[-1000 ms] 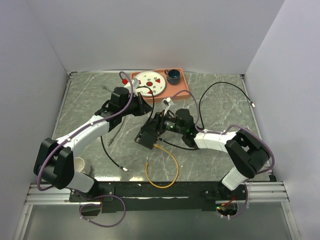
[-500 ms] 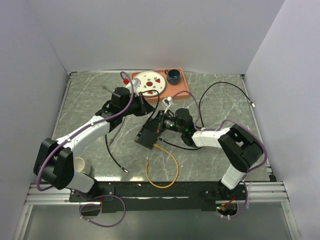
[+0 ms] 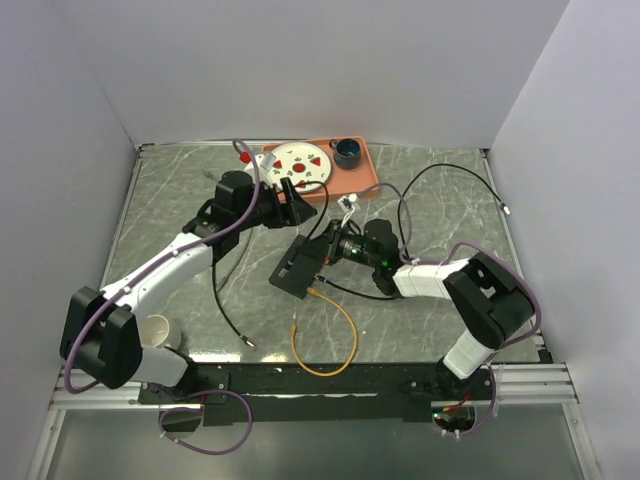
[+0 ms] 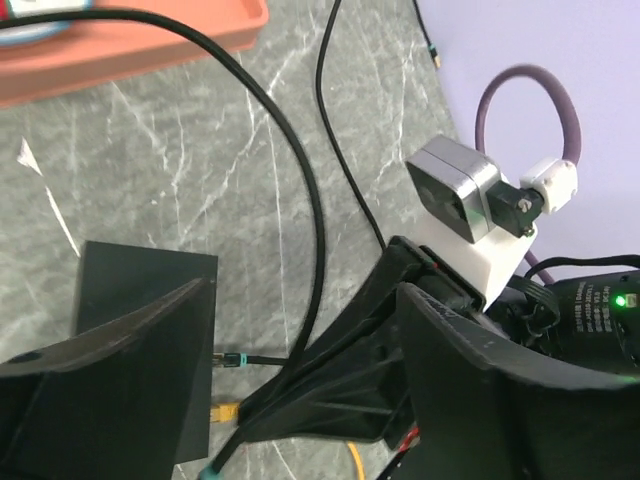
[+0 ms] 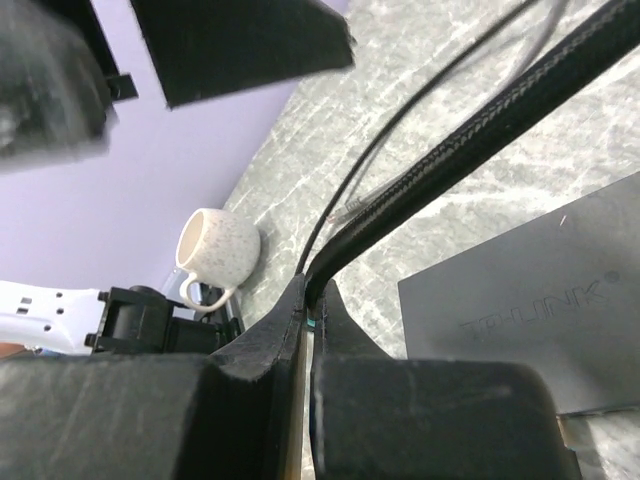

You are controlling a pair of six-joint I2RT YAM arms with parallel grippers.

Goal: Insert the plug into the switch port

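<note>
The flat black box lies mid-table and reads TP-LINK in the right wrist view. Its switch port row does not show. My right gripper is beside the box, shut on a black braided cable at a teal band. That cable's plug sticks out past the fingers. My left gripper hangs just beyond with its jaws wide open and nothing between them. In the left wrist view a small teal-collared plug and a yellow plug sit at the box's edge. I cannot tell whether either is seated.
An orange tray at the back holds a white plate and a dark cup. A yellow cable loops near the front edge. A loose black cable trails to the left. A white speckled mug stands by the left arm's base.
My left gripper has opened and let go of the black cable. My right gripper closed on the cable a moment earlier and has stayed shut by the box.
</note>
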